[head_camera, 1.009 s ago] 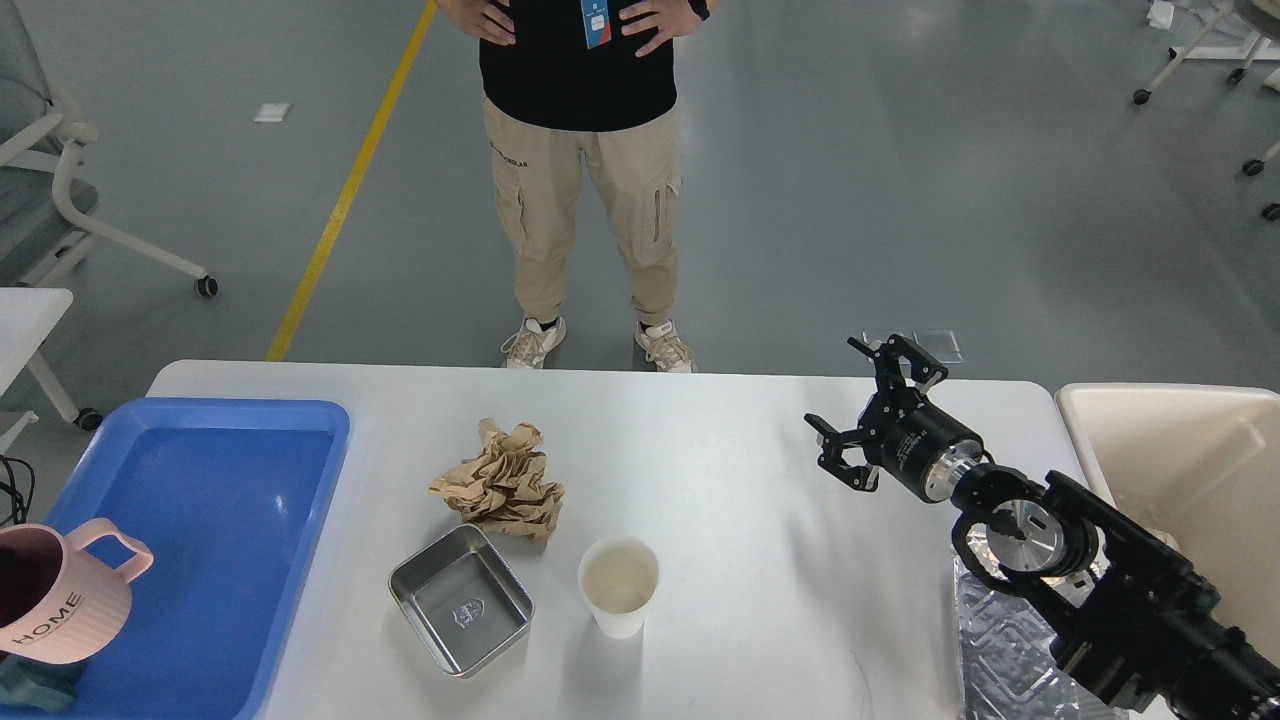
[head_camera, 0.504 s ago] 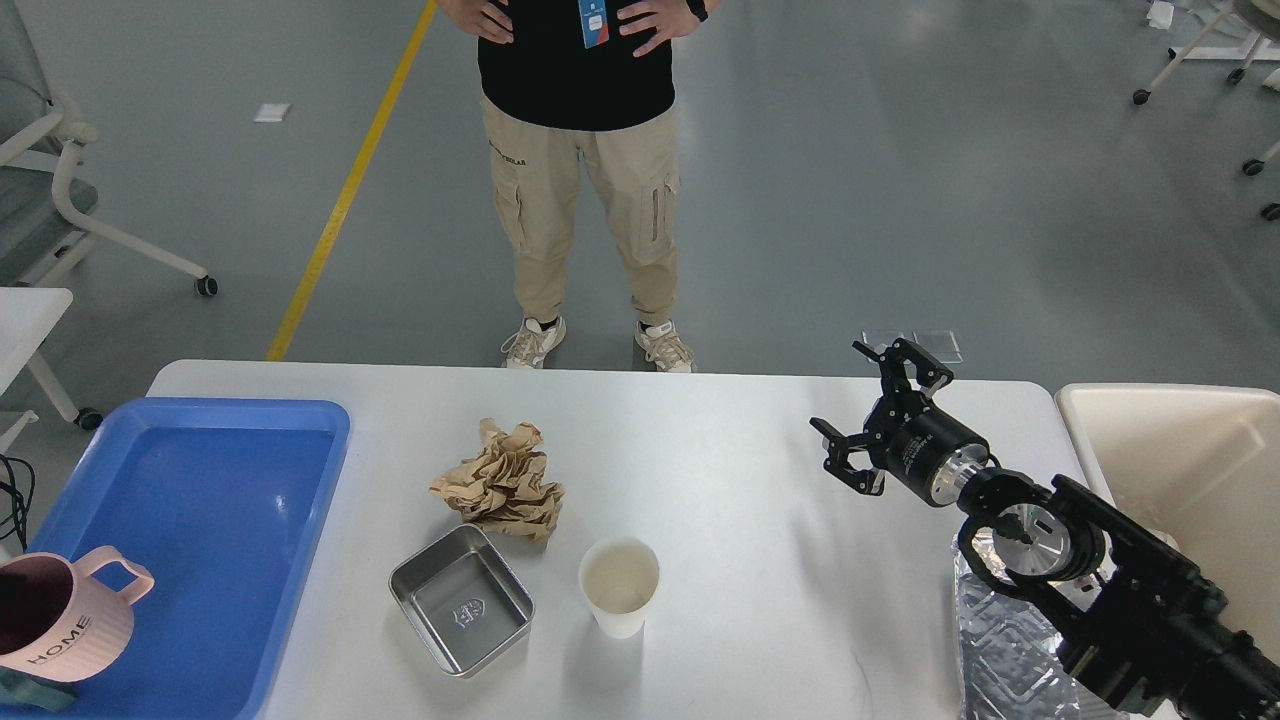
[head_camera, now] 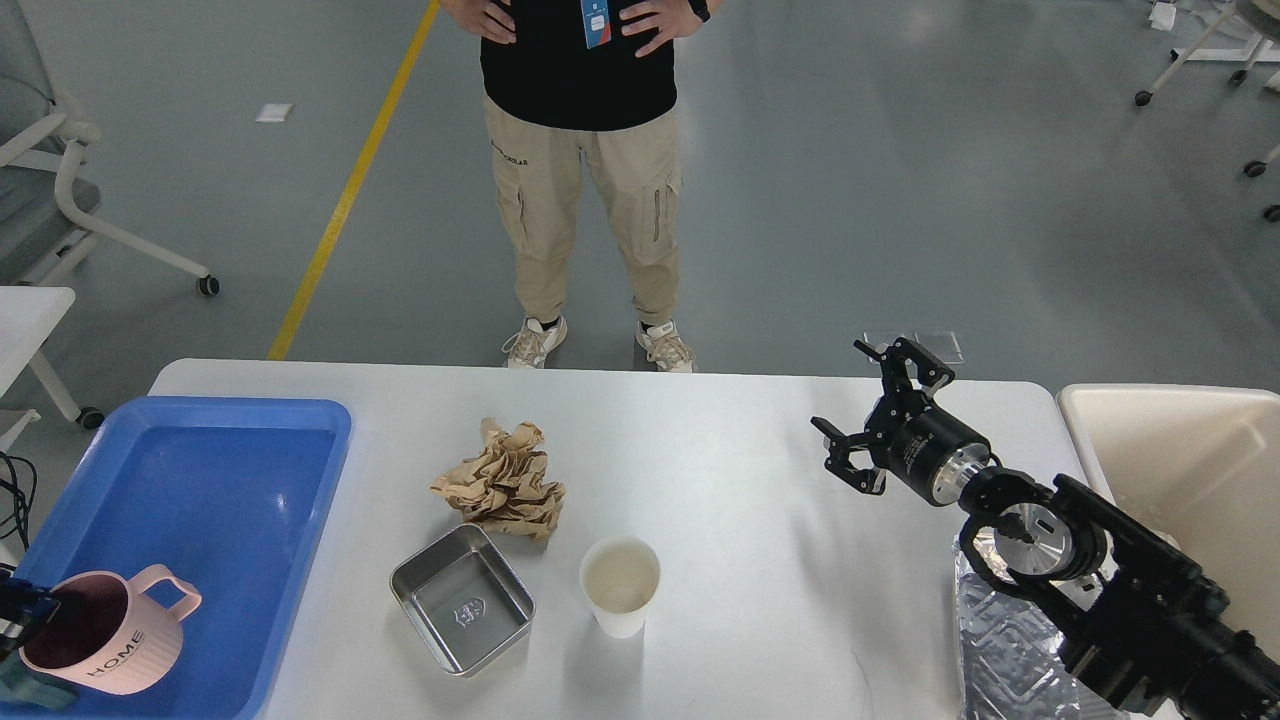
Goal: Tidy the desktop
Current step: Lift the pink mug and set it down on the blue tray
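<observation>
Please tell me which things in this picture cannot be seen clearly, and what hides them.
- Left gripper, head view: cut off by the left edge at the pink mug; open or shut, cannot tell.
- Silver foil bag: mostly hidden under the right arm, cut by the bottom edge.
- Beige bin: its inside runs past the right edge.

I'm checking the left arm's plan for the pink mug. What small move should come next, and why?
Probably lower the pink mug straight down onto the blue tray floor and let go: it is tilted over the tray's near corner, the left gripper barely in view at its rim.
</observation>
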`<action>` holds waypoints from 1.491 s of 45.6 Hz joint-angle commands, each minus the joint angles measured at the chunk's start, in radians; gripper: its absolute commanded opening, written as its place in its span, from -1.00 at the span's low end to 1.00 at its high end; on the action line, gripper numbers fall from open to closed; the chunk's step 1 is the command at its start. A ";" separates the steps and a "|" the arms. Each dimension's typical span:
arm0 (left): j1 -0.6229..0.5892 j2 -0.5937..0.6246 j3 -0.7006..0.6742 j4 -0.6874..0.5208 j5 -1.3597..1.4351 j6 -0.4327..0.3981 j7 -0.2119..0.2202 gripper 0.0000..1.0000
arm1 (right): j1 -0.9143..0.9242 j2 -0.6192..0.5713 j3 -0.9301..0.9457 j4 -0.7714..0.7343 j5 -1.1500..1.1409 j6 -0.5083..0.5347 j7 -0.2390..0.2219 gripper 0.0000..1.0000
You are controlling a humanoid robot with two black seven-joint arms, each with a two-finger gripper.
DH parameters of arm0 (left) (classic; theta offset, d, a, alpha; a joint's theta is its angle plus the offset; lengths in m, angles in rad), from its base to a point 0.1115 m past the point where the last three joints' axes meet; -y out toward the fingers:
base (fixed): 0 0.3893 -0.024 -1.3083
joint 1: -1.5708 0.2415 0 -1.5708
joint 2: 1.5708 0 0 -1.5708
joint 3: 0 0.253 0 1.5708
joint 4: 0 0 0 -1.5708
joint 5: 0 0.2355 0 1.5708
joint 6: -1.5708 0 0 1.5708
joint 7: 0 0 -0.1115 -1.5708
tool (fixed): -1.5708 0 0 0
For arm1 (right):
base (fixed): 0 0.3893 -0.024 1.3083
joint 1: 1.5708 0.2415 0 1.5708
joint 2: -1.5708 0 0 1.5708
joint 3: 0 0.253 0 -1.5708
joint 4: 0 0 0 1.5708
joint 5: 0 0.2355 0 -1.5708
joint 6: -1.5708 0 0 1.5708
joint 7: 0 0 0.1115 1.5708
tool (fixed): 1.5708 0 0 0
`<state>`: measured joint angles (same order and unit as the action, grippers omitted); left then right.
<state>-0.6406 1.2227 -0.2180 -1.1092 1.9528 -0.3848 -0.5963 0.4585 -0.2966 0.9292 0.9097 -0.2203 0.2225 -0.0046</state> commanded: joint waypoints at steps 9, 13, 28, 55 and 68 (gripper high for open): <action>0.024 -0.054 -0.001 0.055 -0.006 0.017 0.000 -0.84 | 0.003 -0.001 0.000 0.000 -0.001 0.000 0.000 1.00; 0.030 -0.055 -0.001 0.058 -0.006 0.023 0.000 -0.83 | 0.003 -0.003 0.000 0.000 -0.001 0.000 0.000 1.00; 0.033 -0.080 -0.003 0.065 -0.026 0.023 0.000 -0.17 | 0.003 -0.001 0.000 0.000 0.001 0.000 0.000 1.00; 0.013 -0.032 -0.020 0.034 -0.215 -0.046 -0.002 0.87 | 0.012 -0.003 0.000 -0.003 -0.001 0.000 0.000 1.00; -0.132 0.054 -0.055 -0.049 -0.511 -0.207 0.148 0.94 | 0.017 -0.003 0.000 -0.003 -0.001 -0.003 0.000 1.00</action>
<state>-0.7131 1.2538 -0.2564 -1.1471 1.5752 -0.5345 -0.5391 0.4731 -0.2991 0.9296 0.9066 -0.2210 0.2224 -0.0046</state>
